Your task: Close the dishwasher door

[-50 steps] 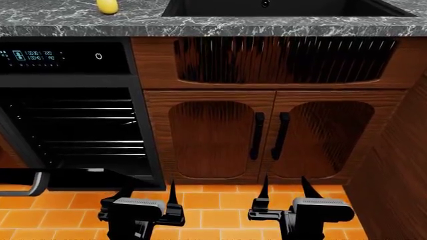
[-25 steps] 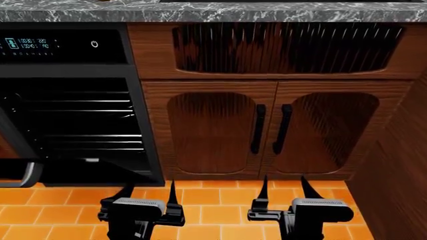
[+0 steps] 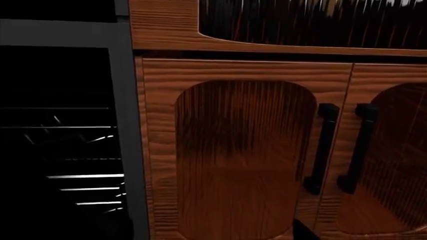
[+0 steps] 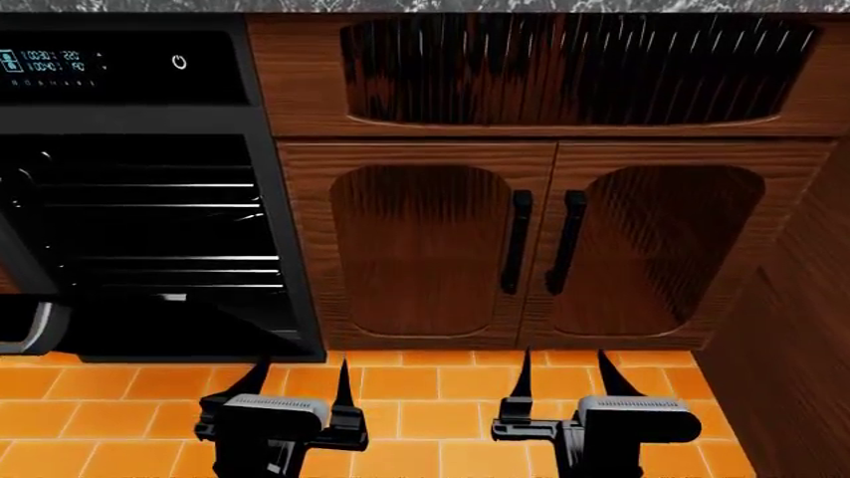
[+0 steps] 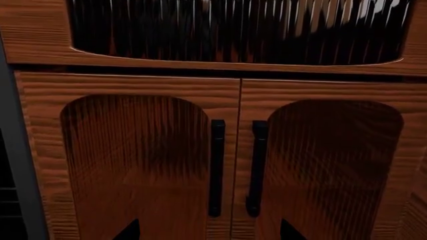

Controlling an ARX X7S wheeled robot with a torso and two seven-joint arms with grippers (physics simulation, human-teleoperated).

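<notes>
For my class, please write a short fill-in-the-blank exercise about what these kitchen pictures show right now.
1. The dishwasher door is ____, racks showing.
2. Both the left gripper and right gripper are ____ and hold nothing.
3. The floor tiles are ____.
4. The cabinet handles are coloured ____.

Missing words: open; open; orange; black

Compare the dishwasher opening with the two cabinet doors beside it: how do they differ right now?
The dishwasher stands open, with wire racks showing inside; the cabinet doors are both shut. The dishwasher is black with a lit control panel above; the cabinet doors are brown wood with black vertical handles. Only a silver-grey corner of the dishwasher door handle shows, at the head view's left edge. Both sit under the same countertop.
</notes>
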